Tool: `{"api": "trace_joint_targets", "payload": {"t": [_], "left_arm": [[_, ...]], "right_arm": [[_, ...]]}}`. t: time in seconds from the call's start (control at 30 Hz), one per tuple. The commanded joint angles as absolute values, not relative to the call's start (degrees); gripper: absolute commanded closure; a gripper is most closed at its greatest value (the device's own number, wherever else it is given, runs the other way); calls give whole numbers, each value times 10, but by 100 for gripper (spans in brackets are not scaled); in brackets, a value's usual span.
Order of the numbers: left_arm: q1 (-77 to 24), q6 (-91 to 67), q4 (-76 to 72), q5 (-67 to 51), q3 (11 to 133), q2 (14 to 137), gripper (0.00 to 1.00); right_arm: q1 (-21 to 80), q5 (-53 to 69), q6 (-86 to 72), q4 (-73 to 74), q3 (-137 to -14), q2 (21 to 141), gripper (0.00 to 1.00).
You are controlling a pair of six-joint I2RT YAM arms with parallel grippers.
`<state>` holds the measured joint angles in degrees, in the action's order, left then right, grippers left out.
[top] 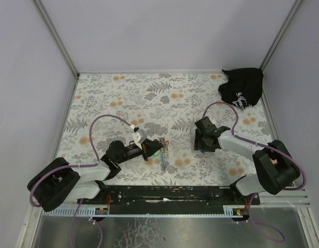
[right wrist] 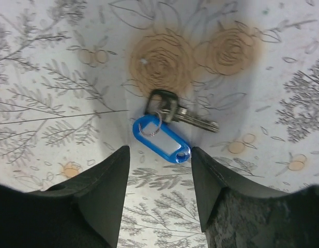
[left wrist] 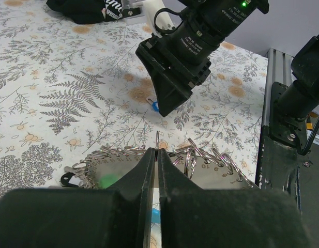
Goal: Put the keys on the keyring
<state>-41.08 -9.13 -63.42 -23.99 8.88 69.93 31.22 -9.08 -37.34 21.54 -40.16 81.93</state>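
Gaping over the blue-tagged key (right wrist: 164,138), the right tool (right wrist: 160,151) faces the left tool (left wrist: 157,153), clamped on the keyring (left wrist: 198,155).

- You'll see a black cloth bag (top: 242,88) with white print, crumpled in the far right corner of the table, against the wall.
- Your work surface is a tablecloth (top: 164,98) printed with grey ferns and orange flowers.
- Plain pale walls (top: 164,31) close it in on three sides, with metal posts (top: 56,36) at the far corners.
- Along your near edge runs a black rail (top: 169,194).
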Motion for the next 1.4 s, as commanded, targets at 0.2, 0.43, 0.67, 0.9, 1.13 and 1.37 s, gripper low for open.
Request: {"api": "trace_joint_targets", "payload": {"t": [0.2,0.43,0.67,0.9,1.13,1.37], "left_arm": [[-407,-87,-668,-226,96,682,100],[-407,-84,-660,-219,94,675,100],[-407,-85,-663,-220,95,680,100],[-407,-86,-661,-220,93,674,100],[-407,-87,-659,-221,92,672,100],[-407,-87,-660,-222,94,675,100]], "right_arm": [[351,-63,-381,121,-457,911,44],[351,-87,-336,138,-514,926,44],[334,-140,-265,173,-483,839,56],[239,-15,-235,95,-416,799,62],[213,34,-220,34,-379,808,70],[208,57,-213,14,-369,822,74]]}}
